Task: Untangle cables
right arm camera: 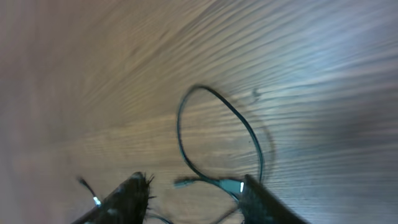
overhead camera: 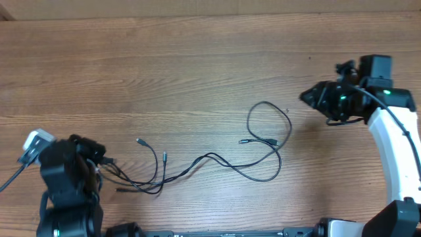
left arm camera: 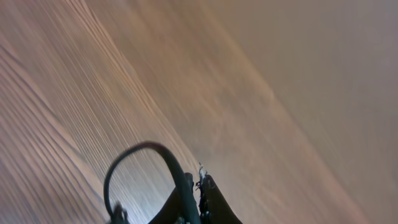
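My left claw sits at the near left corner of the brown wood-grain desk. It is clenched, its 2 fingers pressed together. In the left wrist view a loop of cord arches up from between those fingertips, so it is grasping 1 strand of the thin black cables.

The cables lie across the middle of the desk. Near my left claw several strands cross each other in a loose knot. 2 short ends with small silvery plugs stick up from it, side by side. From the knot 1 cord winds to the right in a wavy line. It curls into an open loop, and another silvery plug tip lies just outside the curl.

My right claw hangs over the right side of the desk, near that loop but apart from it. It is released: in the right wrist view its fingers stand wide apart with nothing pinched between them. The loop lies on the wood beyond them.
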